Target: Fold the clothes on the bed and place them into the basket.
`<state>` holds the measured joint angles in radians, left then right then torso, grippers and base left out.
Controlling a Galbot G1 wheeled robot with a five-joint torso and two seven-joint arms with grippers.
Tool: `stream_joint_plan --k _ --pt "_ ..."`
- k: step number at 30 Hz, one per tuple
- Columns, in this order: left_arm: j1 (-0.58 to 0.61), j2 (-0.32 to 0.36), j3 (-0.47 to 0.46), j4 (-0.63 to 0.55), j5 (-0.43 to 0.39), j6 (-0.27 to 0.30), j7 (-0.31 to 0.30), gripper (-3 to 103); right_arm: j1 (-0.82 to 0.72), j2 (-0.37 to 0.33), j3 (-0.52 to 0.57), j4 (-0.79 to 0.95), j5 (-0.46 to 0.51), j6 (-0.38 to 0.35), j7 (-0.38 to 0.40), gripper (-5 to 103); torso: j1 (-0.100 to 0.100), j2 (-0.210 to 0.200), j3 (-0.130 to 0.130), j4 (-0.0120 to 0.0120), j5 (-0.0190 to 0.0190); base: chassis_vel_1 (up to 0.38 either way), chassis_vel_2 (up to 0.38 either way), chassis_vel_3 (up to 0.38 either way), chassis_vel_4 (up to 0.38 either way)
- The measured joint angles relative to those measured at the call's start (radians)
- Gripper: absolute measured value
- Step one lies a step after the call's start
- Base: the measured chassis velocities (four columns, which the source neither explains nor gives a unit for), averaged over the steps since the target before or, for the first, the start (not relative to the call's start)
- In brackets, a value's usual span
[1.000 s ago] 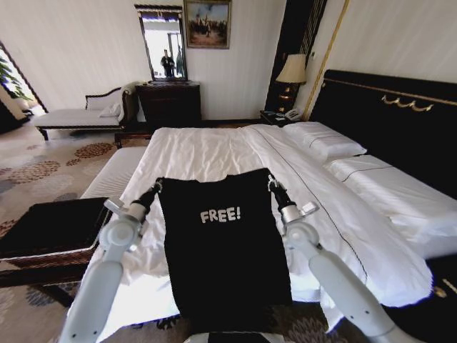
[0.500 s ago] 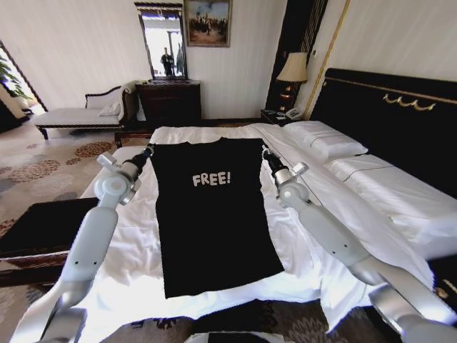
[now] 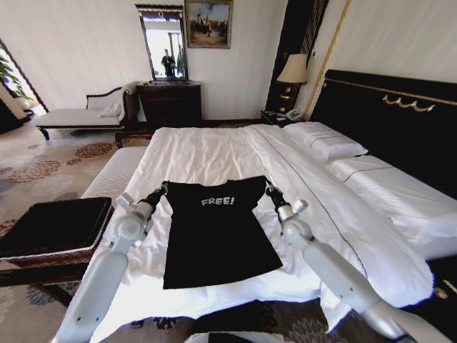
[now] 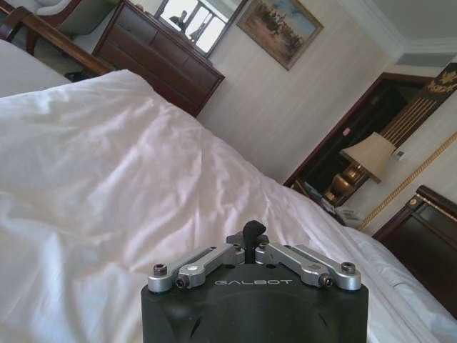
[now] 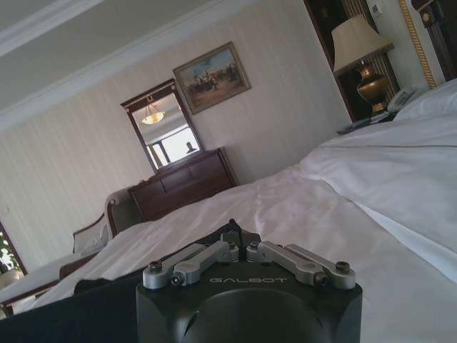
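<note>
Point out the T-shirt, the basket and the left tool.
T-shirt (image 3: 214, 236): head view, middle of its black front, below the lettering.
Basket (image 3: 61, 250): head view, its patterned brown rim.
Left tool (image 3: 162, 189): head view, fingertips at the shirt's corner.

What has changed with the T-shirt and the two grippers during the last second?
Both grippers, the left gripper and the right gripper, first lifted the black T-shirt by its shoulders and carried it farther over the bed. Then they came down and back, so the shirt's lower part now lies on the sheet, lettering up, with the shoulders still held above the bed. Both keep pinching the shoulder corners. The basket stayed beside the bed.
</note>
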<state>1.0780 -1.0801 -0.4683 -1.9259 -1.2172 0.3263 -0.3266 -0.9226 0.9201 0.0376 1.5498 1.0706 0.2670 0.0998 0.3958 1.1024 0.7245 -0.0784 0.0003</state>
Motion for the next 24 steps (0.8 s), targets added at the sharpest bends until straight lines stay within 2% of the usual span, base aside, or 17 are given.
stream_joint_plan --k 4,12,14,15,20,24 --pt "0.091 -0.019 -0.008 -0.038 0.043 0.013 -0.005 1 -0.085 -0.003 0.017 0.010 -0.038 0.017 0.002 0 0.000 0.000 0.000 0.0007 -0.0003 0.000 0.000 0.000 0.000" --pt "0.277 -0.059 -0.011 -0.080 0.137 0.038 -0.006 1 -0.219 -0.001 0.058 -0.012 -0.087 0.052 -0.005 0 0.000 0.000 0.000 0.0005 0.0000 0.000 0.000 0.000 0.000" --pt "0.330 -0.064 -0.010 -0.087 0.184 0.061 -0.015 1 -0.257 0.001 0.069 -0.022 -0.101 0.058 -0.007 0 0.000 0.000 0.000 0.0006 -0.0001 0.000 0.000 0.000 0.000" --pt "0.330 -0.064 -0.010 -0.087 0.184 0.061 -0.015 1 -0.257 0.001 0.069 -0.022 -0.101 0.058 -0.007 0 0.000 0.000 0.000 0.0006 -0.0001 0.000 0.000 0.000 0.000" --pt "0.422 -0.047 -0.012 -0.135 0.220 0.148 -0.043 1 -0.347 0.003 0.077 -0.018 -0.150 0.064 0.002 0 0.000 0.000 0.000 0.0004 -0.0002 0.000 0.000 0.000 0.000" --pt "0.437 -0.043 -0.012 -0.145 0.237 0.148 -0.040 1 -0.352 0.011 0.076 -0.018 -0.167 0.065 0.004 0 0.000 0.000 0.000 0.0005 -0.0003 0.000 0.000 0.000 0.000"
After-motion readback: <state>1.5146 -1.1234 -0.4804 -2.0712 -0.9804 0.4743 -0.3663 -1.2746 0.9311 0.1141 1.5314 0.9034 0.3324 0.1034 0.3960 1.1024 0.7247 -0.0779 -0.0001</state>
